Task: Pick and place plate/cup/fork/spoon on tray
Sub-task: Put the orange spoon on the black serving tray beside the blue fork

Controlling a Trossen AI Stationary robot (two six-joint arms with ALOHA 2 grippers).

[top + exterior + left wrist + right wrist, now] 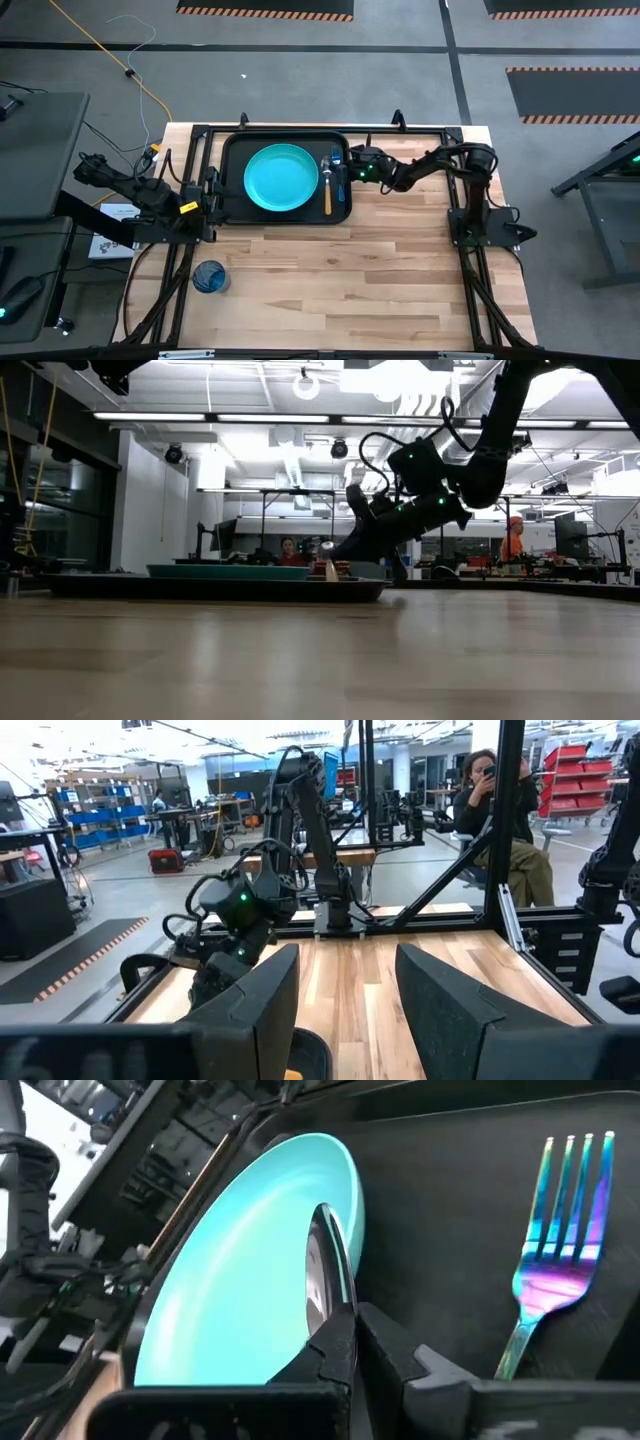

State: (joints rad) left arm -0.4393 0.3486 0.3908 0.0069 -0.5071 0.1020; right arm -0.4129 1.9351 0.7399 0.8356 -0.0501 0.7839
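One tray (232,150) holds one plate (281,178), one spoon (327,185) and one fork (337,170); one cup (209,277) stands apart on the surface (350,280). The right gripper (350,165) is over the tray's right edge, fingers pinched on the spoon. The left gripper (345,1000), fingers apart and holding nothing, waits beside the tray's left edge.

You will find no words, labels, brand names or numbers that can be read on anything here, not on the table, the arms or the things in the room behind.
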